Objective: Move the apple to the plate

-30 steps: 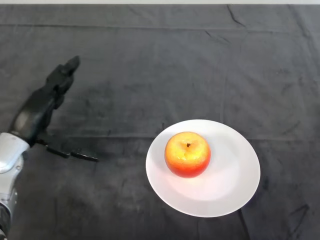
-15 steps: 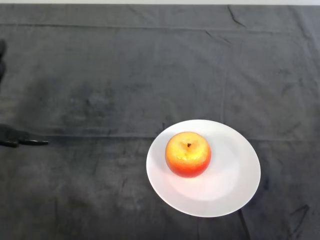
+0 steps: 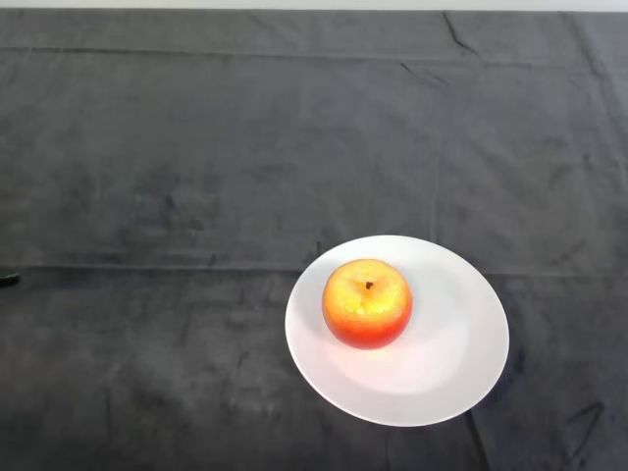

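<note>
A red and yellow apple (image 3: 367, 303) sits upright, stem up, on a round white plate (image 3: 461, 343) at the lower right of the dark cloth. The apple rests a little left of the plate's middle. Only a small dark tip of my left hand (image 3: 6, 280) shows at the view's left edge, far from the apple and the plate and touching neither.
The dark cloth (image 3: 196, 177) covers the whole table, with a few creases and a fold line running across at about the plate's top rim. A pale strip marks the table's far edge at the top.
My left arm and hand have drawn back to the left, out of the view, leaving only a tip at the edge. The apple and plate have stayed put.
</note>
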